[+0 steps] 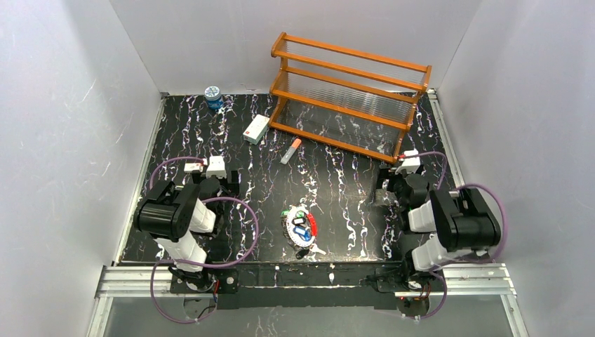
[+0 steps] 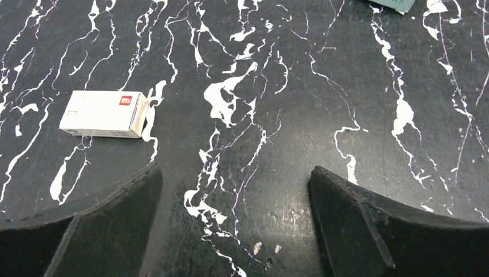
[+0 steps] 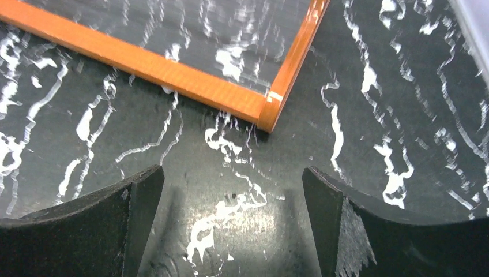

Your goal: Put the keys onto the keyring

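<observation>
The keyring (image 1: 311, 225), an oval wire loop part white and part red, lies on the black marbled table near the front middle. The keys (image 1: 302, 224), with green and blue heads, lie bunched within and beside the loop; whether any is threaded on it is too small to tell. My left gripper (image 1: 226, 184) is open and empty, low over bare table at the left (image 2: 234, 184). My right gripper (image 1: 384, 188) is open and empty at the right, over bare table (image 3: 233, 190). Neither wrist view shows keys or keyring.
An orange wooden rack (image 1: 349, 95) stands at the back right; its base corner (image 3: 268, 109) is just ahead of my right gripper. A white box (image 1: 255, 129) (image 2: 104, 114), an orange-and-white tube (image 1: 290, 151) and a blue jar (image 1: 213, 97) lie at the back.
</observation>
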### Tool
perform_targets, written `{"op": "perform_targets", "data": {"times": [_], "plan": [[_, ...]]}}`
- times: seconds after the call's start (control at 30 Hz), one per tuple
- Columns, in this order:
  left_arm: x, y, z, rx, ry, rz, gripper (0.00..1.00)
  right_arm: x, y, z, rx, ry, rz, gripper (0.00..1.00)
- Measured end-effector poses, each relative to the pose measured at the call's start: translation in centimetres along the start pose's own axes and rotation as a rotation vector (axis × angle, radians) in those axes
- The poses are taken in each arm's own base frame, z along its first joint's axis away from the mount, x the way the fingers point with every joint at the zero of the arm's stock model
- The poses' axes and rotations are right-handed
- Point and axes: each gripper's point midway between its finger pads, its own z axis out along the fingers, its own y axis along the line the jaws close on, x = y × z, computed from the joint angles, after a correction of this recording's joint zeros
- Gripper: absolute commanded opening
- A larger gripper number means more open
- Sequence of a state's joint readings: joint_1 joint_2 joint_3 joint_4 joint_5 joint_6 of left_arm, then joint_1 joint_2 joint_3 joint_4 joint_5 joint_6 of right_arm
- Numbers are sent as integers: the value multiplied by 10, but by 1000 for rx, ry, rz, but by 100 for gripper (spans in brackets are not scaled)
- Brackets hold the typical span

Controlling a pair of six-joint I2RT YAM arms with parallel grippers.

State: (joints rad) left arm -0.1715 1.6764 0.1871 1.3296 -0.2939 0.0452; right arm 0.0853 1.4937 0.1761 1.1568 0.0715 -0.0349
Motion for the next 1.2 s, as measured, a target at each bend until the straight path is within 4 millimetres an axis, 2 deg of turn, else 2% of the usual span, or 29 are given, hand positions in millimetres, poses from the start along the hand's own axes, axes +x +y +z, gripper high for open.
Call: {"op": "perform_targets", "data": {"times": [0.13,0.4,1.2], "plan": [[-3,0,2,-1,-7,-2,98,25,-4,3,29,67,21,99],[-3,0,3,-1,-5,-2,98,17,-14,10,89,44,57,99],[-3,0,3,-2,-5,-2,98,16,-14,10,93,41,61,99]]}}
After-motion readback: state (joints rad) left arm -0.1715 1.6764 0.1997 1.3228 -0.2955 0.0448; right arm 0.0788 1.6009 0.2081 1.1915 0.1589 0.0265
